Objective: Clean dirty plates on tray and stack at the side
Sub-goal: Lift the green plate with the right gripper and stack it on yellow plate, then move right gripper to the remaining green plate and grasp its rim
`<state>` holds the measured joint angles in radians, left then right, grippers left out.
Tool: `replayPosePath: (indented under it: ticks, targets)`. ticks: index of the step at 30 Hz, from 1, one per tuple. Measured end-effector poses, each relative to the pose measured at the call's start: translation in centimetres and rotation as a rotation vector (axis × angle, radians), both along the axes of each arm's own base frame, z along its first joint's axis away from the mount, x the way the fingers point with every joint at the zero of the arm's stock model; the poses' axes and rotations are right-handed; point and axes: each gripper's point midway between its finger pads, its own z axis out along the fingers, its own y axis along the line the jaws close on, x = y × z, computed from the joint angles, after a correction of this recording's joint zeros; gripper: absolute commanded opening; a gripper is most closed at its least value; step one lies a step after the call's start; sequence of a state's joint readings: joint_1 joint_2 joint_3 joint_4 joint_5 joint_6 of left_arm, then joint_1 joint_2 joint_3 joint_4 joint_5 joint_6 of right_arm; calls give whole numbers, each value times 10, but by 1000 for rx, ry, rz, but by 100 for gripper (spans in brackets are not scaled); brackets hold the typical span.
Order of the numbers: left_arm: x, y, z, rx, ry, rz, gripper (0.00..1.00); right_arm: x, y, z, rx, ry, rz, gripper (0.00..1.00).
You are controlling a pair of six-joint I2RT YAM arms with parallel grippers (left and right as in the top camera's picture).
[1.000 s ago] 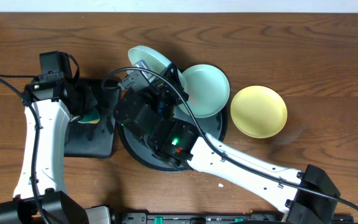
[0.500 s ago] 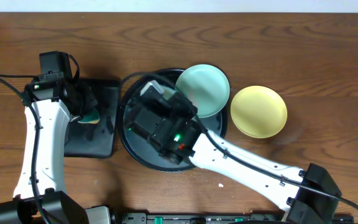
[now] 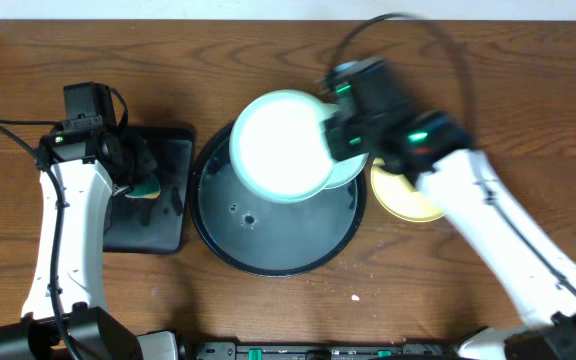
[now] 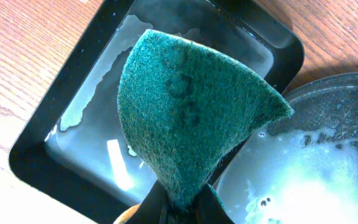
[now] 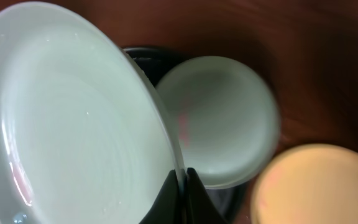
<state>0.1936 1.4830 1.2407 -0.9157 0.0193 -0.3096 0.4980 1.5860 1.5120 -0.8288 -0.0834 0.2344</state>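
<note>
My right gripper [image 3: 327,134] [image 5: 183,185] is shut on the rim of a pale mint-green plate [image 3: 281,146] [image 5: 73,118] and holds it lifted over the back of the large round black tray [image 3: 268,225]. A second mint plate [image 3: 354,170] [image 5: 224,118] lies partly under it at the tray's right rim. The pale yellow plate [image 3: 398,200] [image 5: 319,186] lies on the table to the right, partly hidden by my arm. My left gripper [image 3: 138,180] [image 4: 182,208] is shut on a green scouring sponge [image 4: 185,118].
A small rectangular black tray [image 3: 158,215] [image 4: 61,143] holding water lies left of the round tray [image 4: 328,162]; the sponge hangs above it. The round tray's floor is wet. The wooden table [image 3: 528,90] extends to the right and back.
My right arm has swung from over the tray to the back right. It has lowered the mint plate, which now faces up toward the overhead camera. The left arm has not moved.
</note>
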Motion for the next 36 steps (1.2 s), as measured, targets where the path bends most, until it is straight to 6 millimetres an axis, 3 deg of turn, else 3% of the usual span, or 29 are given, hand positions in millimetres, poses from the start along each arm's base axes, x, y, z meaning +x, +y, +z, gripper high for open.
replayPosePath:
  ticks: [3,6,9,12,15,18,22,28,32,34,36]
  targets:
    - [0,0,0,0,0,0,7,7,-57,4,51,71,-119,1]
    - [0,0,0,0,0,0,7,4,-98,-7,67,168,-215,1]
    - [0,0,0,0,0,0,7,7,-153,-17,71,215,-360,1]
    - [0,0,0,0,0,0,7,4,-202,-35,37,253,-496,1]
    - [0,0,0,0,0,0,7,-6,-229,-64,-3,314,-577,1]
    - [0,0,0,0,0,0,7,-12,-243,-100,-29,373,-615,1]
    - [0,0,0,0,1,0,7,-18,-245,-140,-46,416,-623,1]
    - [0,0,0,0,1,0,7,-22,-246,-166,-57,440,-626,1]
    - [0,0,0,0,1,0,7,-21,-246,-171,-57,443,-626,32]
    - [0,0,0,0,1,0,7,-19,-243,-170,-60,432,-601,41]
    - [0,0,0,0,1,0,7,-19,-236,-170,-58,432,-571,43]
